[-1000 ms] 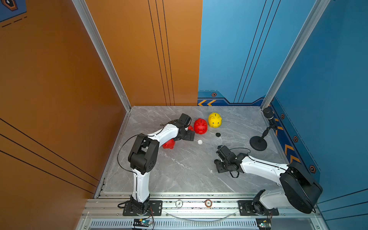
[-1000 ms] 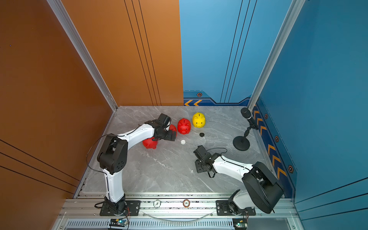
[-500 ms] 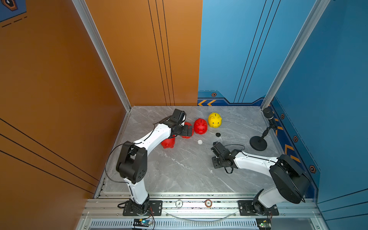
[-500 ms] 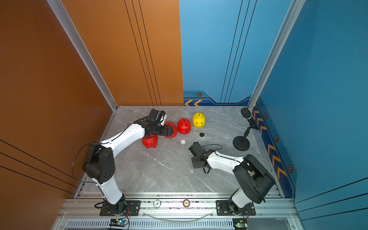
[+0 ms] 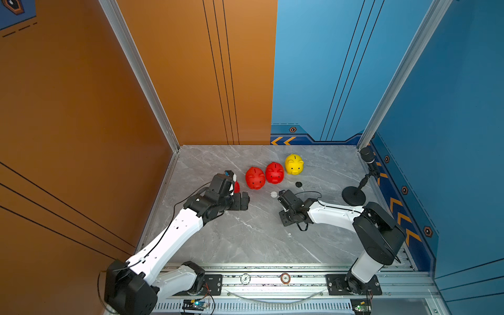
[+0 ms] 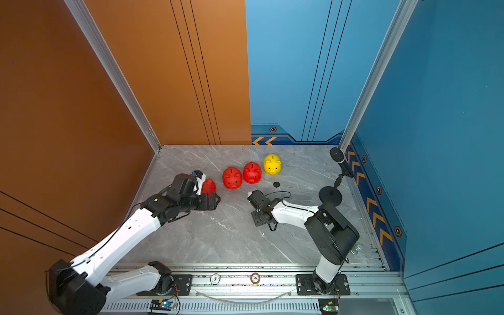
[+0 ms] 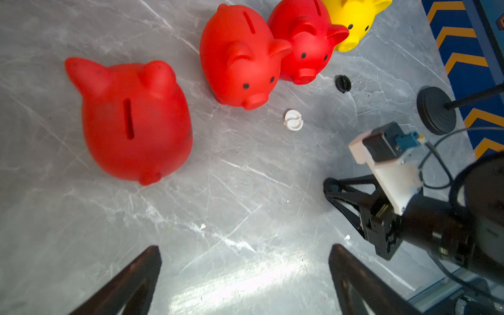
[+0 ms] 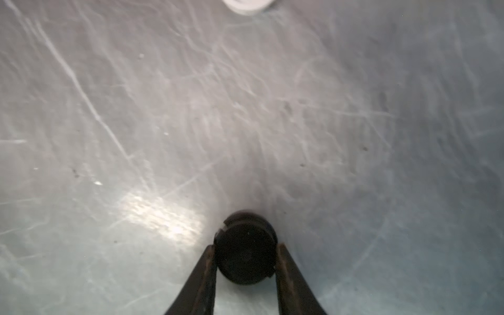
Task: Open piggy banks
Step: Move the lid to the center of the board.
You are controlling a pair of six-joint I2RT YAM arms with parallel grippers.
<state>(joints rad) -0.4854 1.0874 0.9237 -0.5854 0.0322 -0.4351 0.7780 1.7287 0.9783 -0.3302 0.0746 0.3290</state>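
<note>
Four piggy banks stand on the grey marbled table. In both top views the yellow one [image 5: 294, 164] [image 6: 272, 164] and two red ones [image 5: 274, 172] [image 5: 255, 177] form a row. A third red one [image 6: 209, 186] [image 7: 133, 120] stands slot up, left of the row and close behind my left wrist. My left gripper [image 5: 244, 201] [image 7: 245, 251] is open and empty, raised over bare table in front of that pig. My right gripper [image 5: 283, 218] [image 8: 246, 246] is shut on a small round black plug [image 8: 245, 248] at the table surface.
A loose white plug [image 5: 273, 194] [image 7: 293, 120] lies just beyond my right wrist, in front of the red pigs. A second black plug [image 5: 299, 184] [image 7: 343, 83] lies in front of the yellow pig. A microphone on a round black stand [image 5: 353, 195] is at the right wall.
My left gripper has risen from the row of pigs and drawn back toward the front. My right gripper's fingers have narrowed onto the black plug.
</note>
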